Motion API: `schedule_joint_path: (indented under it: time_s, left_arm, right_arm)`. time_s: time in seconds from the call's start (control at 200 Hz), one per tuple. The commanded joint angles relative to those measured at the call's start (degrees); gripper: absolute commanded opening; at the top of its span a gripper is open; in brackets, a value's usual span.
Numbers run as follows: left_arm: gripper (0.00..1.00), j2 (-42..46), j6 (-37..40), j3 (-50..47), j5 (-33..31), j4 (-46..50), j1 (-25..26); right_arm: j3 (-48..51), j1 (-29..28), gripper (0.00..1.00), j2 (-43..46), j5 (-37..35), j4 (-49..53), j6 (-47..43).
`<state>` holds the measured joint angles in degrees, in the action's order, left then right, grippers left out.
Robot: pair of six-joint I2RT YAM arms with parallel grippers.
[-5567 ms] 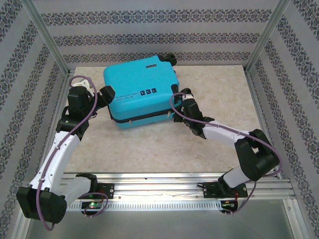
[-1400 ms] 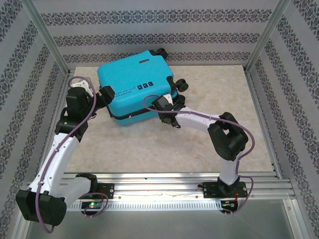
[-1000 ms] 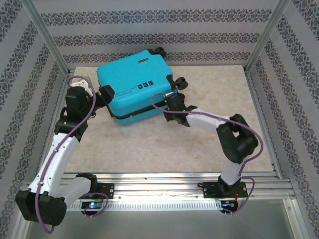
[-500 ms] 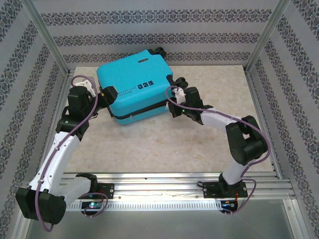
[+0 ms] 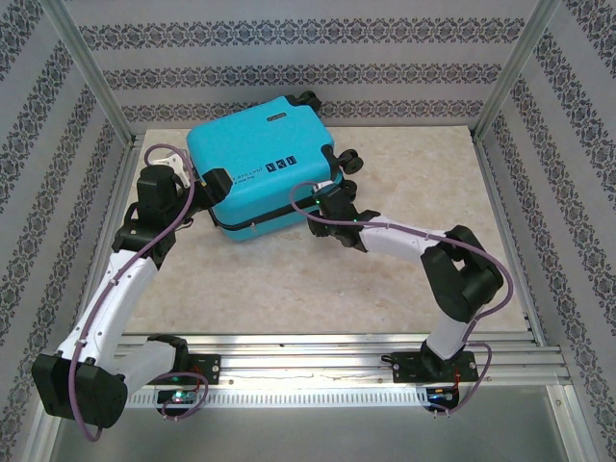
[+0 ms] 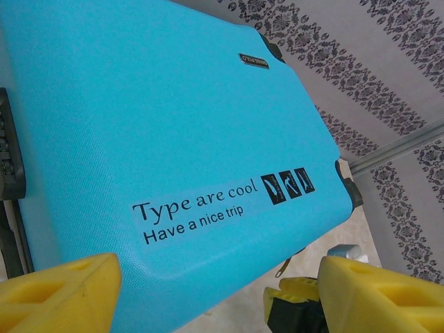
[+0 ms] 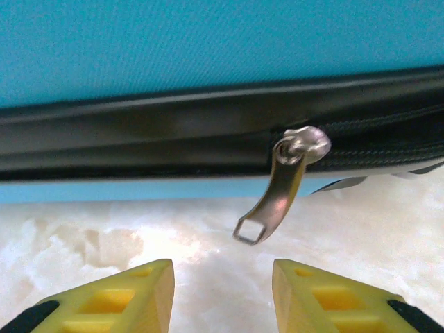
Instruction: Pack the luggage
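Jaws apart both sides: right gripper point(image 7: 222, 281) empty below zipper pull point(image 7: 272, 198), left gripper point(image 6: 220, 295) flanking luggage point(image 5: 265, 173) corner. Close too low and you miss the dangling tab, nudging luggage askew.

We've got a pale, marbled table point(image 5: 404, 289) in front of us, and one thing lying on it: the turquoise luggage point(image 5: 265, 173). It's flat on its broad side in the far-left part, lettered face up, turned at an angle to the table's edges. Its black wheels point(image 5: 349, 162) point far right. Up close, the shell's lower edge rests on the mottled top, with the zipper pull point(image 7: 277, 191) hanging down towards it.
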<state>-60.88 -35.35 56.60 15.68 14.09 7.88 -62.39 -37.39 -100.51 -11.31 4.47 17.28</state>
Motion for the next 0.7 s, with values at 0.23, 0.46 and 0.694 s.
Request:
schedule_joint_path:
  time_s: [0.23, 0.46, 0.694]
  left_arm:
    - [0.75, 0.6, 0.7, 1.7, 0.8, -0.7, 0.7]
    - [0.75, 1.5, 0.9, 1.8, 0.4, 0.0, 0.6]
    - [0.75, 1.6, 0.9, 2.4, 0.5, 0.7, 0.8]
  right_arm:
    - [-11.5, 0.0, 0.43, -7.4, -9.3, 10.8, 2.9]
    - [-12.4, 0.1, 0.27, -7.9, -8.4, 10.7, 1.7]
    - [-10.9, 1.0, 0.08, -6.8, -4.5, 8.5, -1.8]
